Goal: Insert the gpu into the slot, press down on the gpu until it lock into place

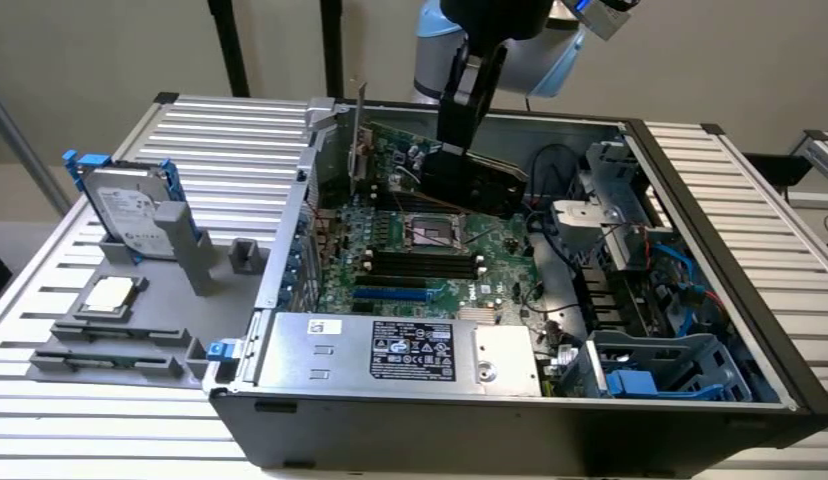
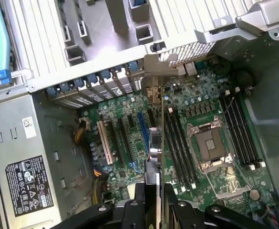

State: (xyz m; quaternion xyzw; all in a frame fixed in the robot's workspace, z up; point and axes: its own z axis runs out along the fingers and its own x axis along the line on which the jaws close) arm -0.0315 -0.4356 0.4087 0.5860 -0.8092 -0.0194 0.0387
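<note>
Exterior view, from its left: a grey hard drive (image 1: 127,215) with blue rails stands upright in a holder on the slatted metal surface (image 1: 227,140). A processor chip (image 1: 110,293) lies flat on a fixture nearer the camera. Next is the open computer case (image 1: 734,330), with its power supply (image 1: 401,350) along the near wall. On the motherboard, the blue slot (image 1: 387,295) lies between the power supply and the black memory slots (image 1: 417,266). The gpu (image 1: 394,152) is not yet in the slot. It hangs tilted above the far part of the board, with its silver bracket (image 1: 361,120) toward the rear wall. The hand (image 1: 457,150) is clamped on the card's upper edge, one finger on each face. In the wrist view, the hand (image 2: 158,210) grips the gpu (image 2: 156,152) edge-on, and the card runs just beside the slot (image 2: 142,128). A blue drive cage (image 1: 654,375) sits in the case at the exterior view's right.
</note>
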